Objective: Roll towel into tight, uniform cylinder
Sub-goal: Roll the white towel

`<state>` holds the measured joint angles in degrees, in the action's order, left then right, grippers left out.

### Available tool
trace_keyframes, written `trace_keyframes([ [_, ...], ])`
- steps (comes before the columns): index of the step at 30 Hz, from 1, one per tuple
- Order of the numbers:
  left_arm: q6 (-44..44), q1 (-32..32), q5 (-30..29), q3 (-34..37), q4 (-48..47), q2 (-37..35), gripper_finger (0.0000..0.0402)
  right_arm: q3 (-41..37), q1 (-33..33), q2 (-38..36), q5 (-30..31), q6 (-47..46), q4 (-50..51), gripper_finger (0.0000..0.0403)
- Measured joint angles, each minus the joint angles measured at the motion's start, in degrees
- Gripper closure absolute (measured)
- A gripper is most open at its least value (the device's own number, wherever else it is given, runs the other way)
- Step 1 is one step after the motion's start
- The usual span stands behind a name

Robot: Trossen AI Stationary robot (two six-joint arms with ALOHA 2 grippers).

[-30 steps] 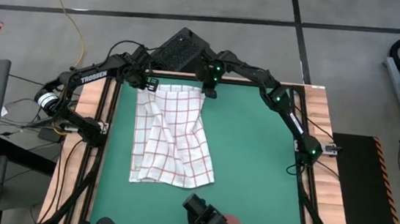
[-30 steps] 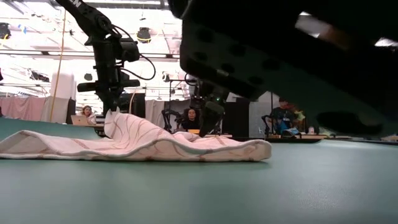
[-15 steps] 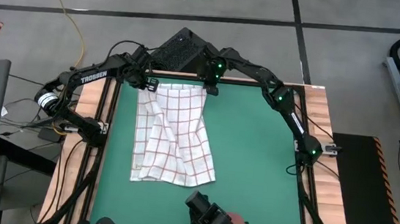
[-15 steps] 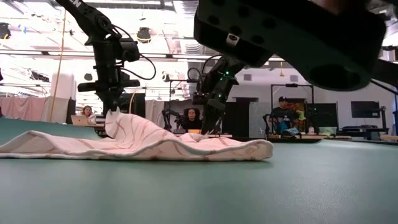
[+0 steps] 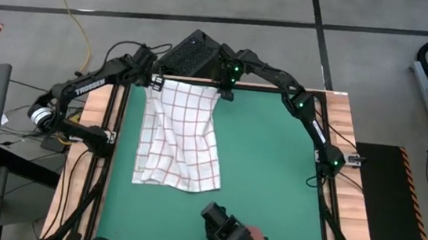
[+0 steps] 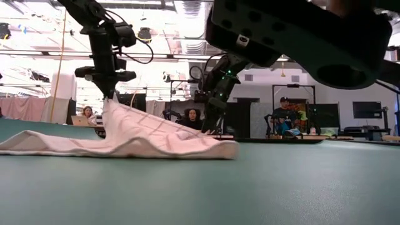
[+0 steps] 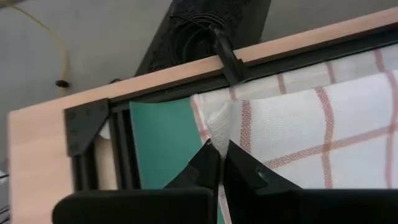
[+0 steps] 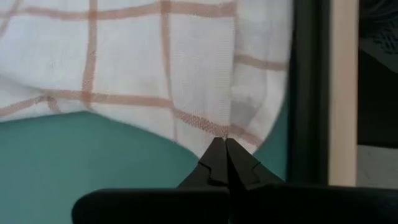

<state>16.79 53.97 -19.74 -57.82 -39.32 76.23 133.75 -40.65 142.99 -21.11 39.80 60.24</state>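
Both jaws pinch the towel (image 5: 178, 136) corners above the green mat (image 5: 272, 173).

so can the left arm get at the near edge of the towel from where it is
Probably not right now. The left gripper is shut on the towel's far corner, lifting it, and the right gripper pinches the other far corner. The near edge lies flat and unobstructed on the mat, so it would have to let go first.

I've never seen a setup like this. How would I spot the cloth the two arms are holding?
Find the green mat covering the table. On its left half lies a white towel crossed by thin red lines, its far corners pinched by the left gripper and right gripper. It is the only fabric there.
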Motion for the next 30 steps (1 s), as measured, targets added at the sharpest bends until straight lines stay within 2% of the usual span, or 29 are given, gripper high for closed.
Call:
trace_keyframes([
  [6, -2.6, 0.7, 5.3, 1.8, 5.5, 6.3, 0.0401, 0.0, -1.1, 0.0, 2.7, -1.4, -0.7, 0.0402],
  [11, -4.2, 1.2, 1.9, 1.8, 9.2, 11.3, 0.0401, 0.0, -1.8, 0.0, 3.3, -2.2, -0.7, 0.0402],
  [30, -10.5, 6.8, 2.7, 1.7, 14.7, 18.0, 0.0401, 0.0, -2.2, 0.1, 3.3, -2.3, -1.7, 0.0403],
])
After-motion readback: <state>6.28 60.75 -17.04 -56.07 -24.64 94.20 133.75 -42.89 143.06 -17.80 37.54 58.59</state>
